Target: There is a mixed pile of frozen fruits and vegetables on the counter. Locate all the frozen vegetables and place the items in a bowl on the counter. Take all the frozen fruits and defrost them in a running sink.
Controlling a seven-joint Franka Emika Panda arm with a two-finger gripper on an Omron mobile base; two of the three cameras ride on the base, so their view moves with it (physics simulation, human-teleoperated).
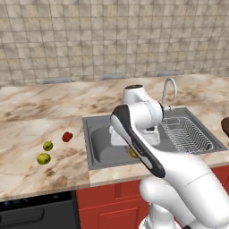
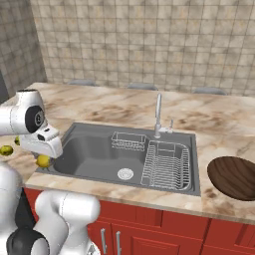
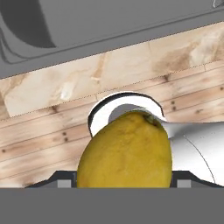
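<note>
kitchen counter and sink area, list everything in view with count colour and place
yellow-orange item: one, held between the fingers, near the sink's left front corner
green fruits: two, yellow-green, counter left of the sink
red item: one, counter by the fruits
sink: one, grey, set in the counter
faucet: one, chrome, behind the sink
wire rack: one, grey, right side of the sink
bowl: one, dark brown, counter right of the sink
counter: beige marbled, over red cabinets
gripper: one, white
</note>
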